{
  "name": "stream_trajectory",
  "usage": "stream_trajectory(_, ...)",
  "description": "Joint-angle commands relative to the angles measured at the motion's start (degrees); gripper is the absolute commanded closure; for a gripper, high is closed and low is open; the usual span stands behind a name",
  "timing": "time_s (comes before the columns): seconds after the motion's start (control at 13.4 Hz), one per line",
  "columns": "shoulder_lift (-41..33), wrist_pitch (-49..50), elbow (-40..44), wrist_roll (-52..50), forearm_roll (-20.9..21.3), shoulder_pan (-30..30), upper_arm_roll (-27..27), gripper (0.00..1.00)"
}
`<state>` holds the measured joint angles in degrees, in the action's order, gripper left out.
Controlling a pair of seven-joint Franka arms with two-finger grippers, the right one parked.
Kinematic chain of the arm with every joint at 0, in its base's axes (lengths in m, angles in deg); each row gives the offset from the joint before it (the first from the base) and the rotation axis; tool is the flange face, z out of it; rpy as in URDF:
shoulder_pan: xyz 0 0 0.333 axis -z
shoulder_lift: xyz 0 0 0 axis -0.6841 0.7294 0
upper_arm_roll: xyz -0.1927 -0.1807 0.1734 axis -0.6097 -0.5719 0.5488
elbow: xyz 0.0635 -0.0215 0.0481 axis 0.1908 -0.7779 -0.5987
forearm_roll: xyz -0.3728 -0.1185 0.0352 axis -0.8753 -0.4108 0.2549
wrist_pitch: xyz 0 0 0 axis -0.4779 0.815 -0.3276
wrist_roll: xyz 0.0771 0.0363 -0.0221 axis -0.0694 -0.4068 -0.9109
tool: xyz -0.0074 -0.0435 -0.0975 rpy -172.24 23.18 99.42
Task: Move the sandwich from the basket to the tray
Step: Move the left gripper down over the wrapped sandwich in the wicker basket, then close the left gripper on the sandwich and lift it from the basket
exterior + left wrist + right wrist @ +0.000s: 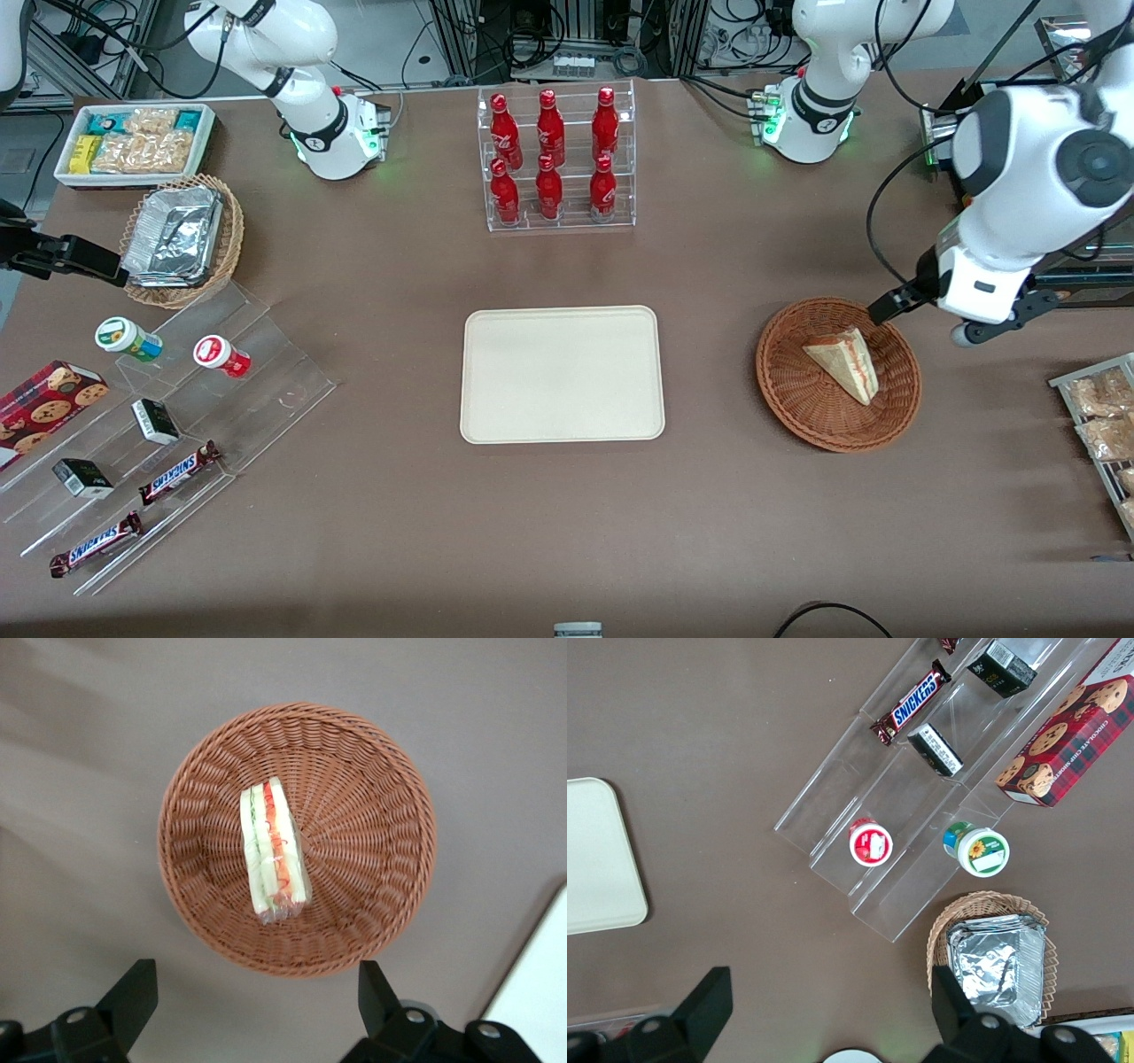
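**Brown table, wedge in the wicker**

Your left hand [252,997] hovers above the round reddish-brown wicker basket [797,390], fingers spread wide, holding nothing. Your triangular sandwich [843,361] lies inside it; the cream rectangular tray [562,374] sits nearby.

White arm, black cables, black claw [257,1005] fingers.

Bright, even light; soft shadows.

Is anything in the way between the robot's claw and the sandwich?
Nothing visible is. The gripper hangs open above the basket, and the sandwich lies in its clear wrapper inside. The table between the basket and the tray is bare too.
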<state>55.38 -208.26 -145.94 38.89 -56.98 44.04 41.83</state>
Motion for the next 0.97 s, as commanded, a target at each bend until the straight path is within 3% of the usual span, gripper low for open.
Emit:
stream_trajectory(0.0,2.2,-5.15,-3.82,-3.02,0.16,-0.35,-0.31,0.0)
stream_trajectory(0.52,10.9,-15.96,-5.14,-11.36,0.16,0.01,-0.31,0.0)
stream_trajectory(0.9,16.53,-20.09,-5.23,-11.73,0.16,-0.26,-0.23,0.0)
